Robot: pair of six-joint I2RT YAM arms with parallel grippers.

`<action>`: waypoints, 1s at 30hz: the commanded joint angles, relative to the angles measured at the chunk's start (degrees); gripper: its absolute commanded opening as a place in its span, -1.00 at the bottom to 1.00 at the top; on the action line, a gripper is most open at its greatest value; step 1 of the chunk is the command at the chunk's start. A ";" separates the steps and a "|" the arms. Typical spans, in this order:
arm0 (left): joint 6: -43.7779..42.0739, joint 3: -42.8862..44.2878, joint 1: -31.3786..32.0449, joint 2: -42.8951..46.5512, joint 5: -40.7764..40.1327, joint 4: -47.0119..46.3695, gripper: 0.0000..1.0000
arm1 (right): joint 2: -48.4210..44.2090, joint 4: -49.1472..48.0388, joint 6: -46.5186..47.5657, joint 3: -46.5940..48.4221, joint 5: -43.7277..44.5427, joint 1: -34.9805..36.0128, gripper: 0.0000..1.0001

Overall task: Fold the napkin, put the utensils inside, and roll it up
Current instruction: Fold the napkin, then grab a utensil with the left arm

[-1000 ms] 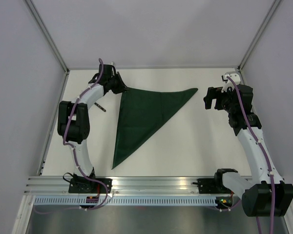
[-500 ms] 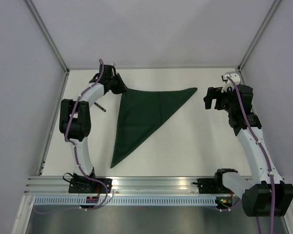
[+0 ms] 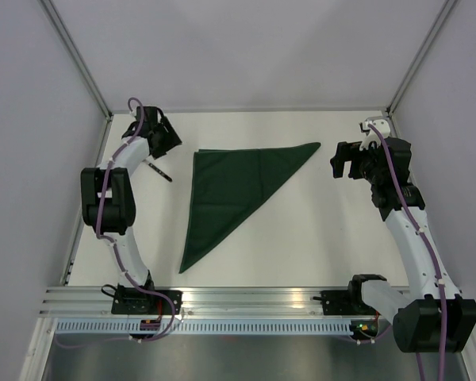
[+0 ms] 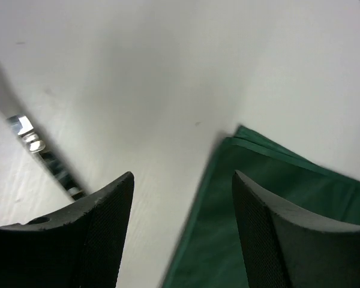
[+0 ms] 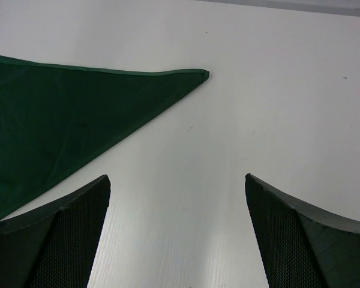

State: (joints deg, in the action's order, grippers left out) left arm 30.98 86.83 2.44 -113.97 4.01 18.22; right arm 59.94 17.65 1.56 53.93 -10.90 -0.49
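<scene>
Napkin (image 3: pixel 230 190) lies folded in a triangle — left gripper (image 4: pixel 181 186) is spread wide by its corner, right gripper (image 5: pixel 176 177) spread wide by its tip.

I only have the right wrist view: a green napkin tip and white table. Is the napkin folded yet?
Observer: Yes. In the top view the napkin lies flat as a triangle, with its long point toward the arm bases.
Operator: Are any utensils out? I see none here.
Observer: One utensil lies left of the napkin, not on it, close to the open left tool.
</scene>
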 commanded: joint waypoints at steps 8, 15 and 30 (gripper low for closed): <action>6.72 -0.88 -2.17 4.73 -22.28 12.00 0.27 | -2.55 0.37 -0.16 1.53 -1.94 0.14 0.96; 9.45 -0.43 -2.26 1.57 -25.81 13.95 0.25 | -2.90 0.37 -0.16 1.53 -2.90 0.14 0.96; 10.68 4.84 -6.13 -7.75 -22.38 17.29 0.21 | -2.46 0.54 -0.16 1.26 -4.13 0.14 0.96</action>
State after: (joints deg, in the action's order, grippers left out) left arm 39.86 88.88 -3.53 -120.07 -19.16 34.46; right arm 58.11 18.06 1.54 53.93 -14.28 -0.49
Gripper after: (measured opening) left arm 0.607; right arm 0.979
